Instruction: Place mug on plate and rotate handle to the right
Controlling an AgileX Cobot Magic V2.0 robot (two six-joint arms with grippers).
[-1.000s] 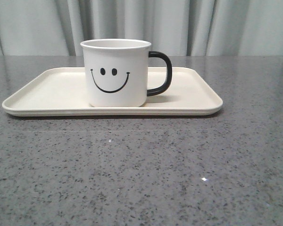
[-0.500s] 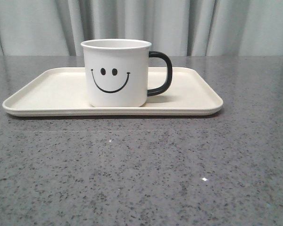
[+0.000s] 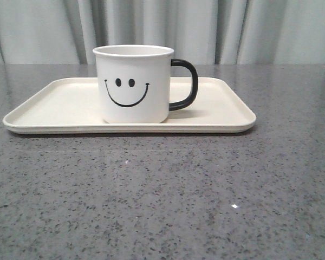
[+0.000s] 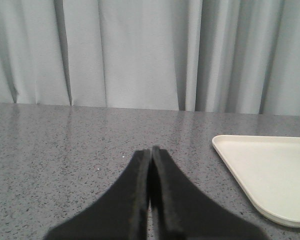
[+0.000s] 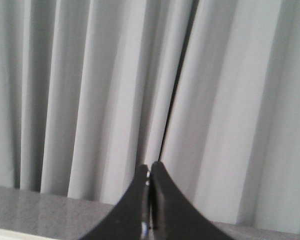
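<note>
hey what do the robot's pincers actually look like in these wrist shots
Both look alike: the left pincer and the right pincer each have two matte black fingers, broad at the base and curving to narrow tips. No cables, markings or arm links show in any view.

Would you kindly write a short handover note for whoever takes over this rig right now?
Left tool: shut, empty, low over the table beside the plate's corner.
Right tool: shut, empty, facing the curtain.
The mug stands upright on the plate, smiley face toward the front camera.
The handle points to the robot's right.
Done: by the look of it, both placing and turning.
Left: seemingly nothing; just confirm and keep both arms clear.
</note>
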